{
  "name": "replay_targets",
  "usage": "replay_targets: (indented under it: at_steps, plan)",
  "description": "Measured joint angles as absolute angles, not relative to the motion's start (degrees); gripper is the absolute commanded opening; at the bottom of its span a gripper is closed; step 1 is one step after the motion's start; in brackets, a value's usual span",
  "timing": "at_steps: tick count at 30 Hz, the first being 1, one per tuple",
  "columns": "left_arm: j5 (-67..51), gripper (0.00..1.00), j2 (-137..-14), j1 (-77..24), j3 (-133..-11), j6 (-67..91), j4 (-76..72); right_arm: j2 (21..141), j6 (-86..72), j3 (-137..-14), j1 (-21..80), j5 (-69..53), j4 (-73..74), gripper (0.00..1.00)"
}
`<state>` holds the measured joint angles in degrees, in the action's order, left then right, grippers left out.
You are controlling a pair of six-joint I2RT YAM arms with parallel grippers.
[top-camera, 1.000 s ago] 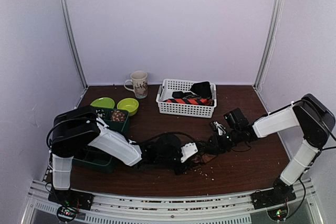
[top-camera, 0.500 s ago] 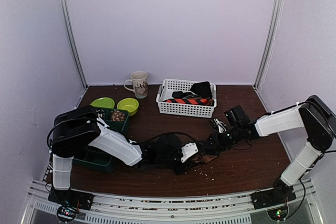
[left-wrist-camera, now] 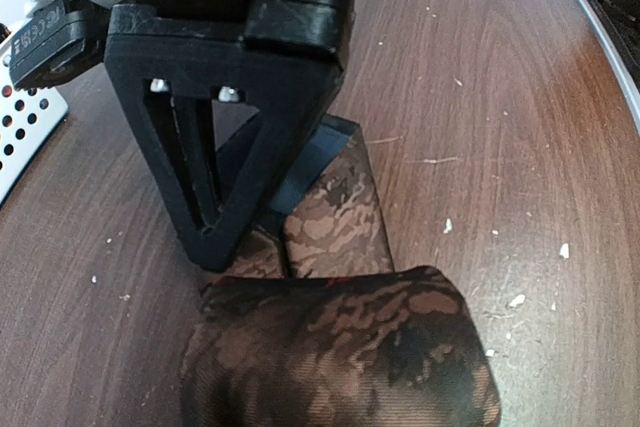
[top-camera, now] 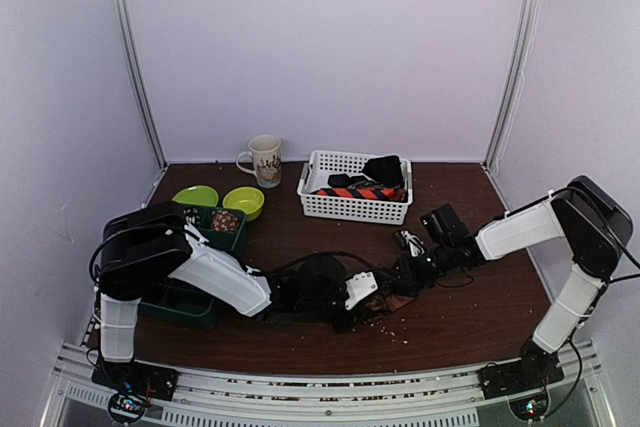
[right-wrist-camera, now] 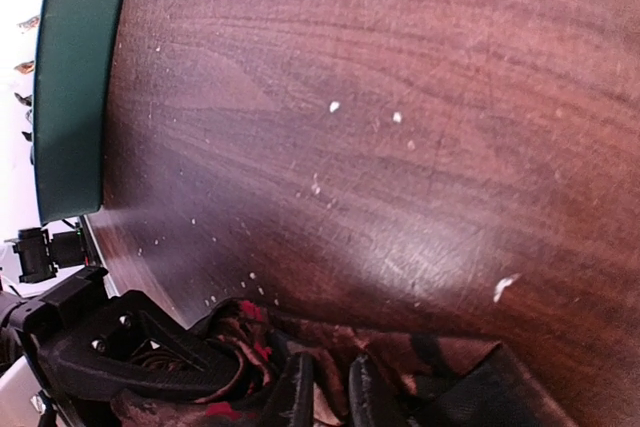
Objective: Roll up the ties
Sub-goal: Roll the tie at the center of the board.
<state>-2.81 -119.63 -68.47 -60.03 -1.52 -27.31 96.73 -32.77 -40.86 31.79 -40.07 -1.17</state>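
A brown patterned tie lies on the table's middle front, between my two grippers. In the left wrist view its rolled coil fills the bottom and hides my left fingers, and a flat strip runs away from it. My left gripper holds the coil. My right gripper meets it from the right. Its black fingers stand together with their tips on the strip. In the right wrist view the right gripper is pinched on a fold of the tie.
A white basket at the back centre holds an orange-red and navy striped tie and black ties. A mug, two green bowls and a dark green tray stand at the left. White crumbs dot the wood.
My right wrist has shifted slightly left and toward the back, still at the tie. My left arm and the coil have not visibly moved.
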Motion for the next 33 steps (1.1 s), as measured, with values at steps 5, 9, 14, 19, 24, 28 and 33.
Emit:
replay_targets:
  at_steps: [5, 9, 14, 19, 24, 28, 33]
  plan:
    - [-2.83, 0.20, -119.66, -68.47, -60.14, -1.52, -27.18, 95.68, -33.17, -40.45, 32.29, -40.71, -1.15, 0.19]
    - [-2.85, 0.20, -119.72, -68.47, -60.27, -1.52, -27.11, 95.74, -33.28, -40.45, 32.67, -41.17, -1.30, 0.18]
    - [-2.85, 0.20, -119.74, -68.47, -60.27, -1.52, -27.11, 96.57, -33.34, -40.40, 32.80, -41.19, -1.39, 0.00]
    - [-2.83, 0.19, -119.79, -68.47, -60.27, -1.50, -27.18, 94.61, -34.02, -39.94, 32.82, -41.12, -0.14, 0.00]
    - [-2.87, 0.19, -120.05, -68.47, -60.29, -1.52, -28.14, 86.41, -34.28, -39.48, 33.01, -41.01, 3.46, 0.00]
    - [-3.20, 0.19, -120.20, -68.45, -60.27, -1.50, -28.42, 85.82, -34.28, -37.39, 33.39, -41.04, 3.79, 0.00]
    - [-3.53, 0.18, -120.20, -68.29, -60.27, -1.48, -28.49, 88.60, -33.74, -35.29, 33.30, -40.12, 3.86, 0.00]
